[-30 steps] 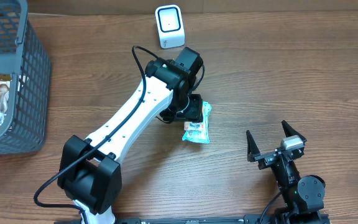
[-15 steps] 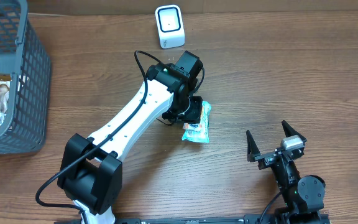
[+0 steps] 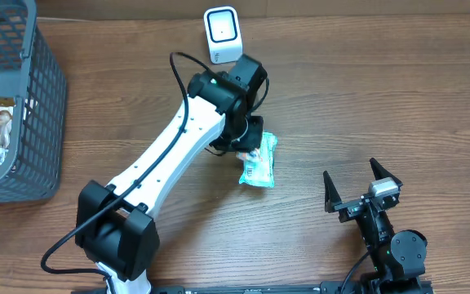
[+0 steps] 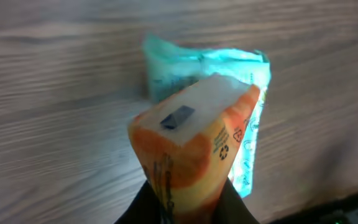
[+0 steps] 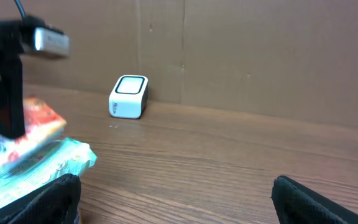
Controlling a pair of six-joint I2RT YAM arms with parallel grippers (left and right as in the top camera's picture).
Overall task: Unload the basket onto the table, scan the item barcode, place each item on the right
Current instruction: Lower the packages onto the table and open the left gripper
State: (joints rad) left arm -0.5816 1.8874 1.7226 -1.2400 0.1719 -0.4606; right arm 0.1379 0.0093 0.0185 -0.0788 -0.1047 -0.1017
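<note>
An orange-and-white snack packet [image 4: 194, 146] is pinched at its lower end in my left gripper [image 4: 188, 202], which is shut on it and holds it well above the table. In the right wrist view this orange packet [image 5: 35, 132] hangs under the left gripper [image 5: 8, 87]. From overhead the left gripper [image 3: 247, 140] hides most of it. A teal packet [image 3: 260, 166] lies on the table right below. The white barcode scanner [image 3: 223, 34] stands at the back, beyond the left gripper. My right gripper [image 3: 363, 193] rests open and empty at the front right.
A grey wire basket [image 3: 35, 106] with several packaged items stands at the left edge. A cardboard wall [image 5: 260, 50] runs behind the scanner [image 5: 129, 96]. The teal packet [image 5: 42, 167] shows a barcode label near my right gripper's left finger.
My left gripper has shut on the orange packet and shifted slightly back toward the scanner, raising it off the teal packet. The right arm has not moved.
</note>
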